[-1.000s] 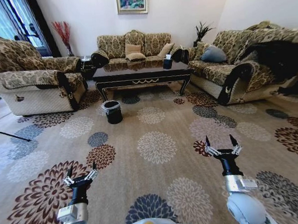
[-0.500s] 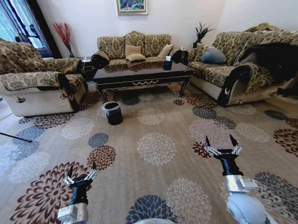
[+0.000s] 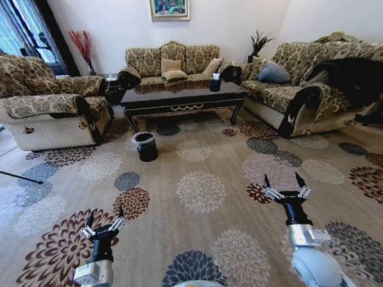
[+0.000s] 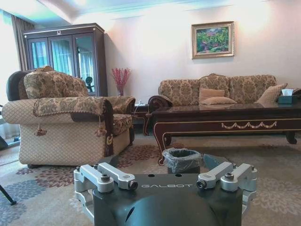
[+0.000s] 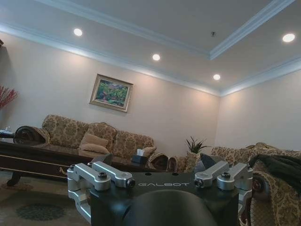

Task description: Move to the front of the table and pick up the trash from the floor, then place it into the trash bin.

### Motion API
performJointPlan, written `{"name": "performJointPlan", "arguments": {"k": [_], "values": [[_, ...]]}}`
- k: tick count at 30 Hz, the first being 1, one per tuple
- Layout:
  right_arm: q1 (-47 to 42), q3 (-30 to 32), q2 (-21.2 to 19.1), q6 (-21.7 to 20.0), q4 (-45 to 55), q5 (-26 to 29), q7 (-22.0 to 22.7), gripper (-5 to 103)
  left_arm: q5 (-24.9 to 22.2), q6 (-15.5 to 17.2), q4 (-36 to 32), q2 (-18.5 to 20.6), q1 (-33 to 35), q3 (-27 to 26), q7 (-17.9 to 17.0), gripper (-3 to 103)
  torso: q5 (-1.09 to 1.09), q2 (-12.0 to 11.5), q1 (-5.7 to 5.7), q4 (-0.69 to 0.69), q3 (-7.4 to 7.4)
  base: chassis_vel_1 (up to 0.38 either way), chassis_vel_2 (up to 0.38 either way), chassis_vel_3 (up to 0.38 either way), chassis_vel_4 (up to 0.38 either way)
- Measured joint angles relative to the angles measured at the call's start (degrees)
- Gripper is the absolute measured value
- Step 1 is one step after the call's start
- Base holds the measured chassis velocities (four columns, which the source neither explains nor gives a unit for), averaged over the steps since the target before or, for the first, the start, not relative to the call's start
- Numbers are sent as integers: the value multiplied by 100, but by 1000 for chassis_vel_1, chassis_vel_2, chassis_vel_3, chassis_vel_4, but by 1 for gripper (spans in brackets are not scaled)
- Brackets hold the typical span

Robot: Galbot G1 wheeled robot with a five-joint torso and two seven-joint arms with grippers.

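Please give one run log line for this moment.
phase: facing table | left gripper: open, low over carpet | right gripper: open, empty | bin: beside table

Both arms reach forward and low in front of the robot, the left wrist level, the right tilted upward. The left gripper (image 3: pixel 104 221) hangs with its fingers spread apart and pointing ahead. The right gripper (image 3: pixel 285 183) sits a little farther forward, its fingers equally splayed.

The table (image 3: pixel 182 92), long, low, glossy dark wood with gold scroll trim, stands well beyond both grippers' fingertips; the trash bin (image 3: pixel 145 146), round, black, clear-bag-lined, sits upright on the flower-patterned floor (image 3: pixel 200 188) just before it, far ahead of the left fingers (image 3: pixel 120 213).
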Motion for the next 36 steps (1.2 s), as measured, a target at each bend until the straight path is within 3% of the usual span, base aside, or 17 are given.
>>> {"name": "performJointPlan", "arguments": {"k": [36], "values": [[0,0,0,0,0,0,0,100,0,0,0,0,0,0,0,100,0,801,295,0,506,0,0,0,0]]}}
